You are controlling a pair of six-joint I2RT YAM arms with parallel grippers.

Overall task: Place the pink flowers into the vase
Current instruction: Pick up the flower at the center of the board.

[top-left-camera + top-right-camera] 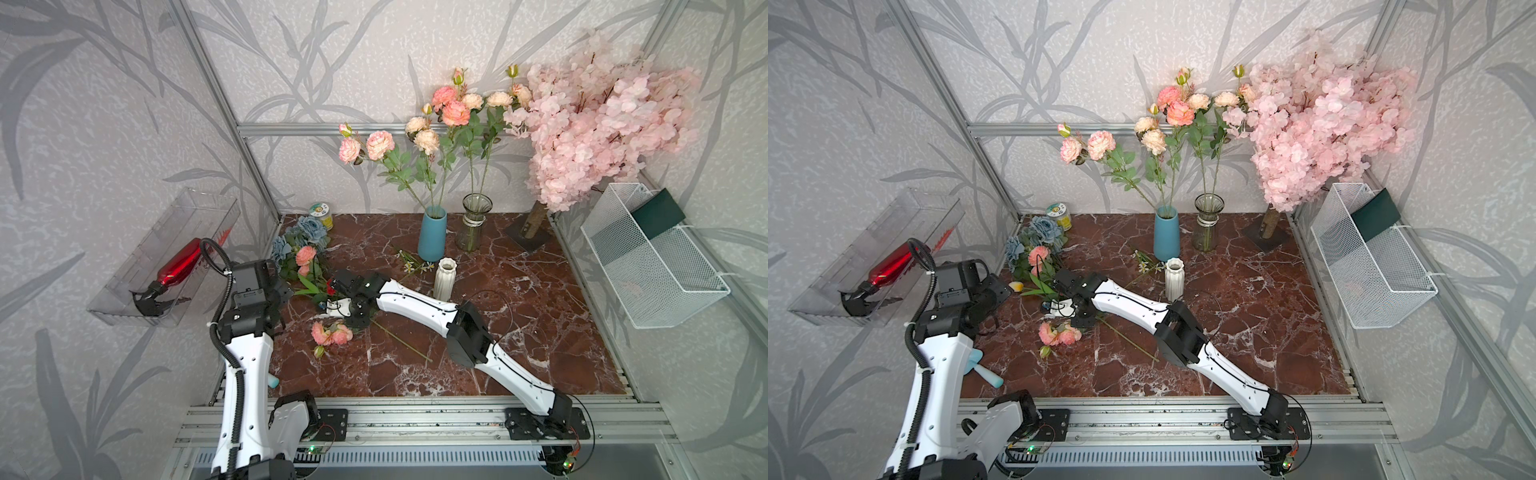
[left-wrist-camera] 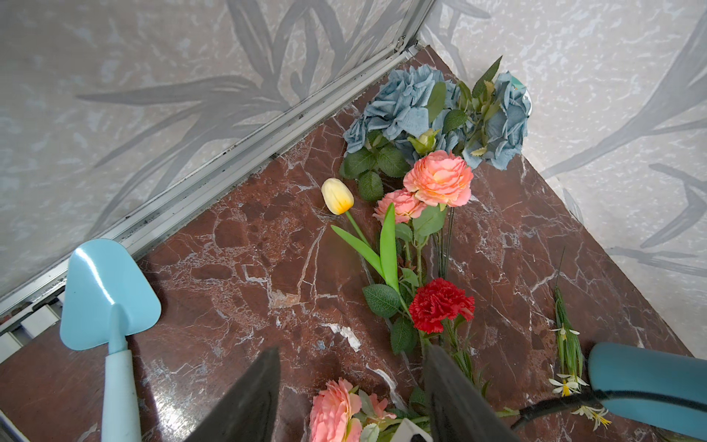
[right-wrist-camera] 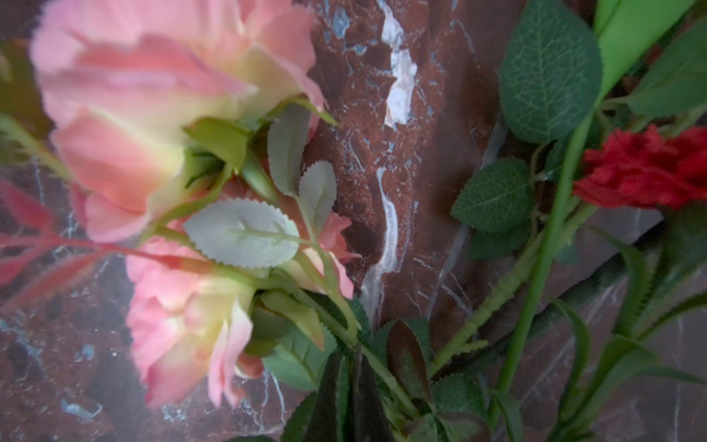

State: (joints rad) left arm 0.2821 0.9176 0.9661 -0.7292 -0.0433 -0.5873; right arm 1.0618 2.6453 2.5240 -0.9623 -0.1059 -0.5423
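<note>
A stem of pink flowers (image 1: 331, 332) (image 1: 1059, 332) lies on the marble table (image 1: 519, 332), its blooms close up in the right wrist view (image 3: 153, 153). My right gripper (image 3: 346, 359) (image 1: 329, 308) is down at the leafy part of this stem and is shut. Only a thin strip of green leaf shows between its fingers, and the stem runs just beside them. My left gripper (image 2: 352, 356) hovers open above the same blooms (image 2: 334, 409), holding nothing. More pink flowers (image 1: 306, 254) (image 2: 438, 179) lie in the pile at the back left. A blue vase (image 1: 432, 235) and a glass vase (image 1: 471, 222) hold upright pink flowers. A white ribbed vase (image 1: 444, 278) stands empty beside my right forearm.
Blue-grey flowers (image 1: 301, 235), a yellow tulip (image 2: 337, 196) and a red carnation (image 2: 442, 304) share the pile. A blue trowel (image 2: 109, 294) lies by the left edge. A blossom tree (image 1: 602, 124) fills the back right corner. A wire basket (image 1: 652, 266) hangs on the right, a clear bin with a red bottle (image 1: 178, 266) on the left.
</note>
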